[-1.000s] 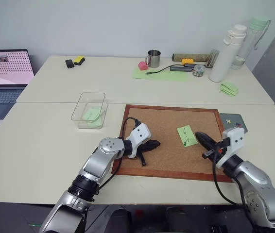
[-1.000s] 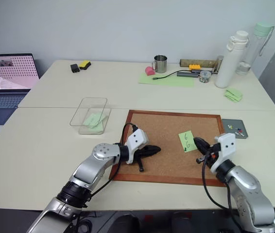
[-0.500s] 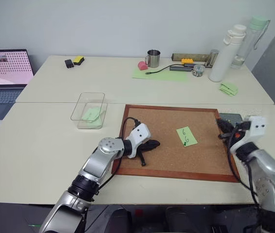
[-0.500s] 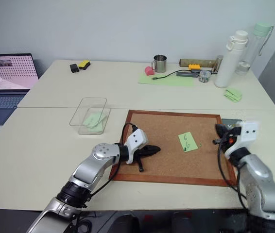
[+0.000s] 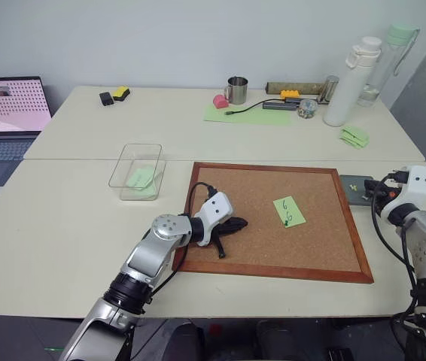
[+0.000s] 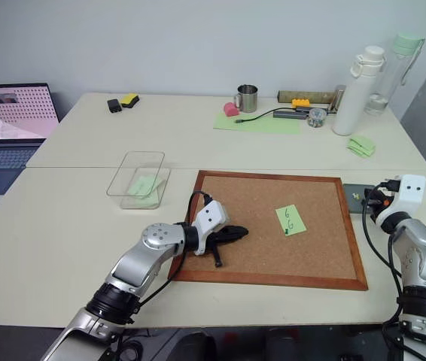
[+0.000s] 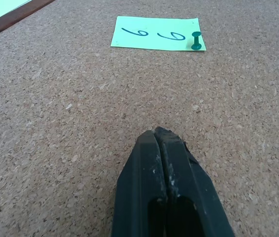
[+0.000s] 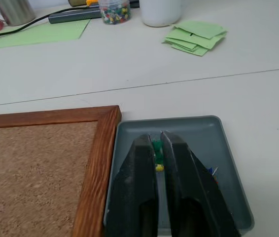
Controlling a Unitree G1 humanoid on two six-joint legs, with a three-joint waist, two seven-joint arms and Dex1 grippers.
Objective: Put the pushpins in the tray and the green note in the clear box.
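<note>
Right gripper [image 8: 158, 148] is hovering over the tray [image 8: 203, 131], jaws slightly parted, pushpins [image 8: 156, 150] showing between them.
Green note [image 7: 154, 33] is lying at the cork board's [image 5: 258, 188] centre, a green pin [image 7: 196, 40] sticking at its 6 o'clock edge; thin, limp paper, best pinched by a free corner. Left gripper [image 7: 159, 136] is hovering fully together at the note's 9 o'clock.

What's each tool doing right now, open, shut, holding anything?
Left tool: shut, empty, over the cork board.
Right tool: slightly parted over the tray; a pushpin shows in the gap, grip cannot be told.
</note>
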